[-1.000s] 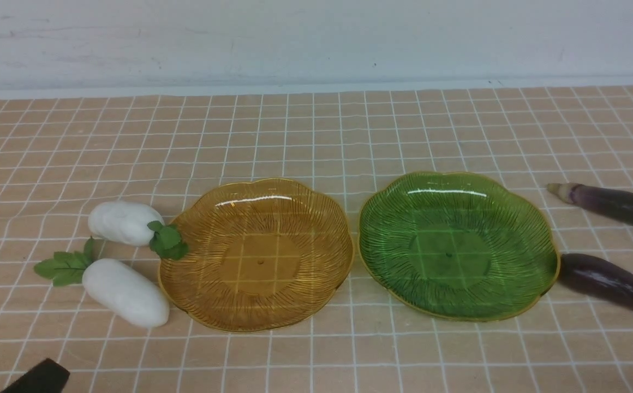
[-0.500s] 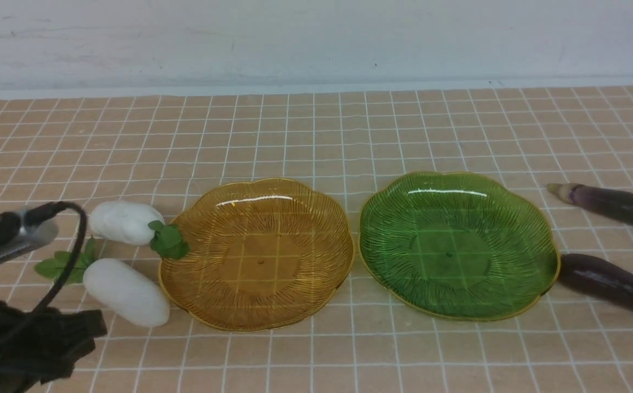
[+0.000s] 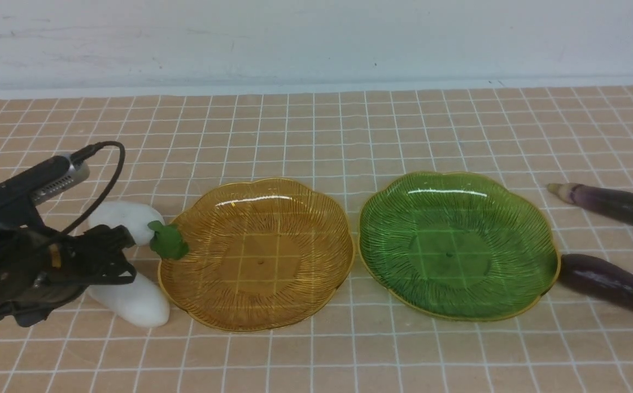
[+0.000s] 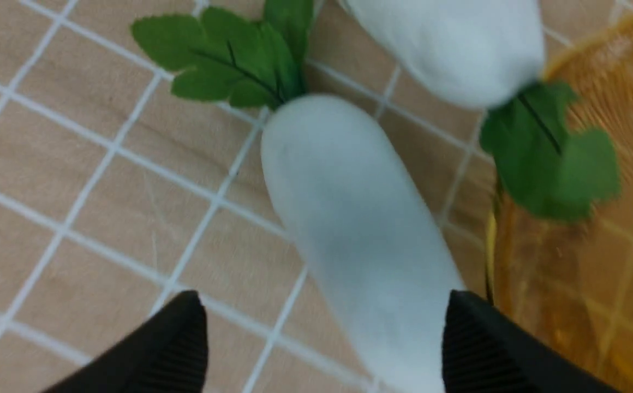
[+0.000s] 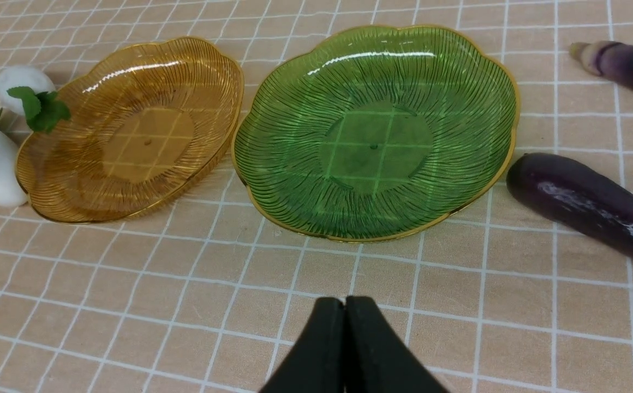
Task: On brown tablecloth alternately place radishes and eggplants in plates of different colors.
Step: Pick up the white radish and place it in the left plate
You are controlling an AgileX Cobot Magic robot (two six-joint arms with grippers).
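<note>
The left gripper (image 4: 322,299) is standing wide, its fingers straddling the near radish (image 4: 349,218). That radish is lying at the amber plate's (image 3: 256,256) 8 o'clock on the brown tablecloth (image 3: 316,136). The right gripper (image 5: 345,305) is staying out of frontal view, jaws closed. A white wall (image 3: 316,38) is backing the table.

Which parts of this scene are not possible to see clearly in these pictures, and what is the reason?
- near white oblong radish: front view, leaf end hidden behind the open left gripper.
- near dark purple glossy eggplant and far eggplant: front view, cut off by the right edge.
- far white radish: left wrist view, blurred, cut off by the top edge.
- right gripper: outside the front view; only shut tips show.
</note>
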